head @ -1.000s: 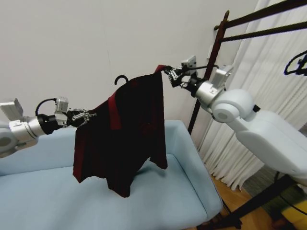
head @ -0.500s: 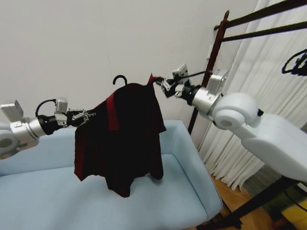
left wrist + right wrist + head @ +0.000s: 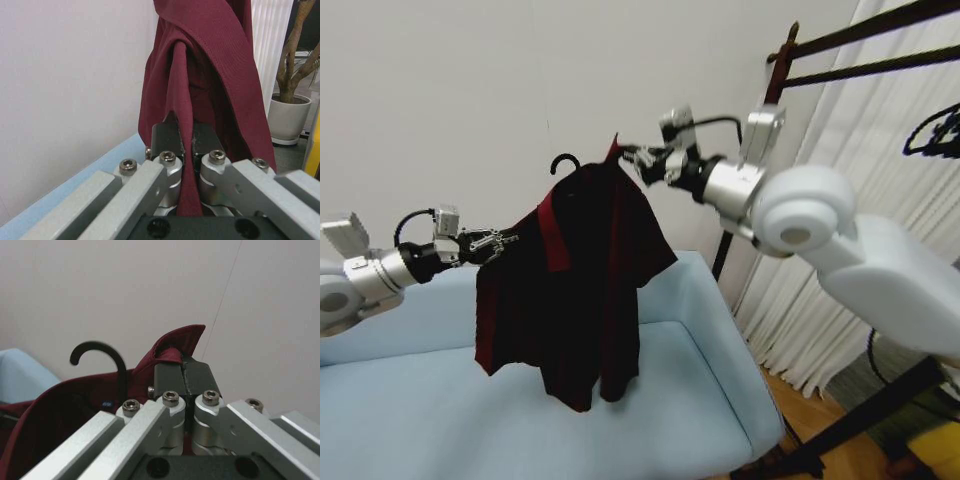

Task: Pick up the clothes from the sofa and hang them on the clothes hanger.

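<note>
A dark red shirt [image 3: 575,290] hangs in the air above the light blue sofa [image 3: 440,420], stretched between both grippers. My left gripper [image 3: 505,241] is shut on its left shoulder edge; the left wrist view shows the red cloth [image 3: 200,90] pinched between the pads. My right gripper [image 3: 628,155] is shut on the shirt's upper right corner [image 3: 175,347], high near the wall. A black hanger hook [image 3: 565,162] sticks up from the collar, also seen as the hook [image 3: 102,357] beside the right gripper.
A dark wooden clothes rack [image 3: 775,90] stands at the right behind my right arm, with white curtains [image 3: 880,200] beyond it. A potted plant [image 3: 292,95] stands on the floor. The white wall is close behind the shirt.
My right gripper has carried the shirt's corner left and slightly up, toward the hanger hook. The shirt's right side now hangs narrower. The left gripper stayed put.
</note>
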Tool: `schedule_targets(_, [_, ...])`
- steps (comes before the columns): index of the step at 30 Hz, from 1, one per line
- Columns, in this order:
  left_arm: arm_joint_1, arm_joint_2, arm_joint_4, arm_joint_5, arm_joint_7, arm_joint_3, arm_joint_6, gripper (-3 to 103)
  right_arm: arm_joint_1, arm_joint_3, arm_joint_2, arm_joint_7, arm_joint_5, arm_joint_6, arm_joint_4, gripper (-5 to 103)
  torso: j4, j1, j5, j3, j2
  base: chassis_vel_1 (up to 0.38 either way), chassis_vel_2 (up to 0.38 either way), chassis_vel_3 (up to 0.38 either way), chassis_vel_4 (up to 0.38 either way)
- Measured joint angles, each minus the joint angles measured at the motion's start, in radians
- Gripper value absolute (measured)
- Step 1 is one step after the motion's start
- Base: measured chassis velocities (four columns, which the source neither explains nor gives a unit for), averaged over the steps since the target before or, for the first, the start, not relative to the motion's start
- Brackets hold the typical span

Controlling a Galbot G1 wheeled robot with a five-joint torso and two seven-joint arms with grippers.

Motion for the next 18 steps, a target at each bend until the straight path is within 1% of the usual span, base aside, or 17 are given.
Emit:
schedule_targets(8, [-0.005, -0.009, 0.008, 0.006, -0.002, 0.006, -0.002, 2, -0.07, -0.022, -0.022, 0.045, 0.015, -0.016, 0.103, 0, -0.0002, 0.0, 0.0001, 0.0, 0.0, 0.0, 0.0, 0.0, 0.0])
schedule_targets(12, [-0.007, -0.009, 0.01, 0.006, -0.002, 0.006, -0.002, 2, -0.117, -0.048, -0.027, 0.093, 0.033, -0.017, 0.148, 0, 0.0, 0.0, 0.0002, 0.0, 0.0, 0.0, 0.0, 0.0, 0.0])
schedule_targets(13, [-0.007, -0.009, 0.011, 0.005, -0.002, 0.004, -0.002, 2, -0.136, -0.056, -0.026, 0.117, 0.049, -0.018, 0.168, 0, 0.0, 0.0, 0.0001, 0.0, 0.0, 0.0, 0.0, 0.0, 0.0])
schedule_targets(18, [-0.011, -0.004, 0.013, -0.001, -0.008, 0.002, -0.003, 2, -0.176, -0.082, -0.015, 0.155, 0.074, -0.02, 0.225, 0, 0.0, 0.0, 0.0001, 0.0, 0.0, 0.0, 0.0, 0.0, 0.0])
